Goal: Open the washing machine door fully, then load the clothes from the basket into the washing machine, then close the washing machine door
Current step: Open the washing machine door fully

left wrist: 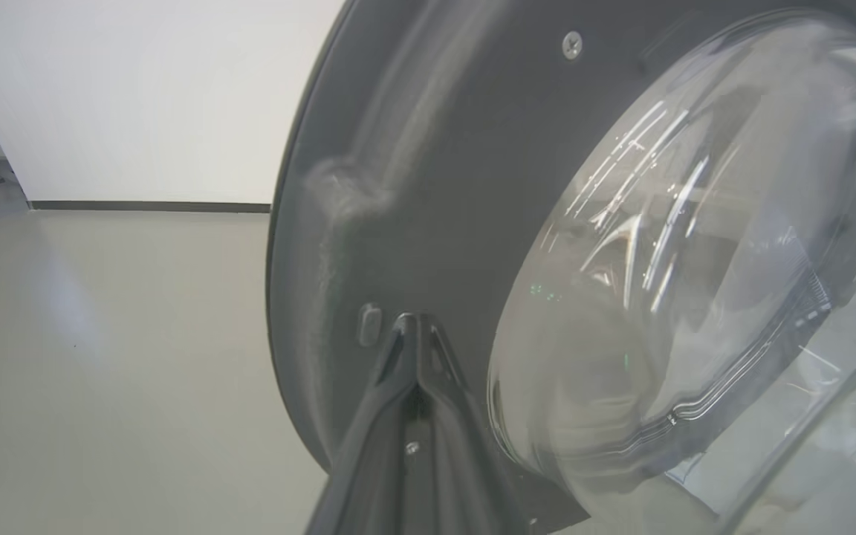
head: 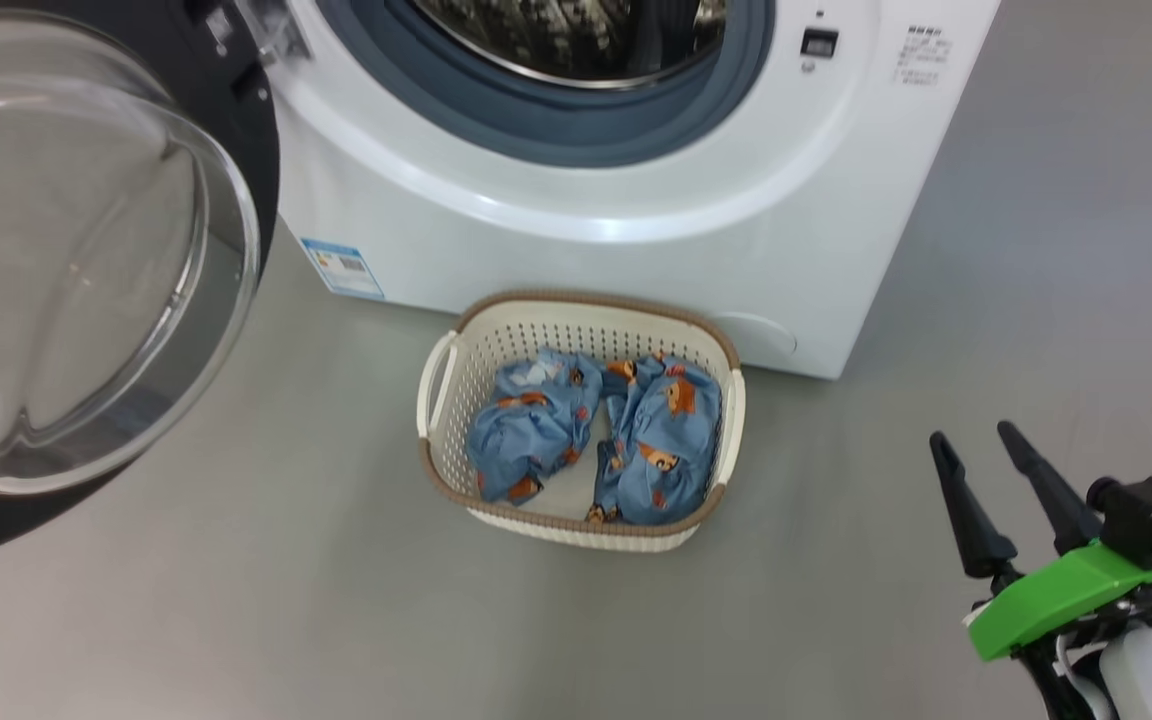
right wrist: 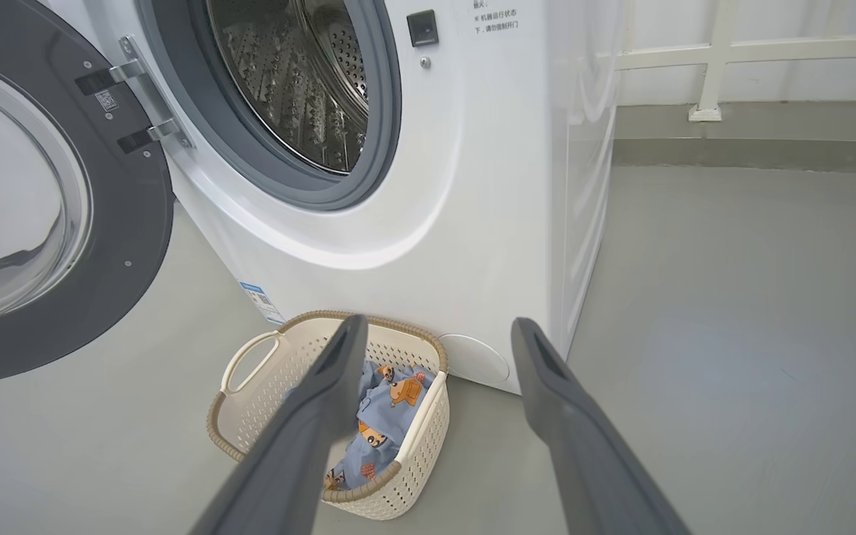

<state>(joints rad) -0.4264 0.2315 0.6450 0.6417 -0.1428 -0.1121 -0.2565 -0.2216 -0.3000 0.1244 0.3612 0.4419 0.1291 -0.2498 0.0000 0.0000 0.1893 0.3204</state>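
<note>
Likely soft, floppy clothes (head: 536, 420) in the basket (head: 586, 298): pinch a fold on top. Right gripper (head: 971, 435) wide open, empty. Left gripper (left wrist: 413, 325) shut tight, tip against the washing machine door (left wrist: 413, 186).

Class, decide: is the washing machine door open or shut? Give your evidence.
Open. The washing machine door stands swung wide aside, leaving the steel drum exposed.

Glossy glass door (head: 71, 260), steel drum (right wrist: 294, 82) (plastic basket (head: 516, 345))
</note>
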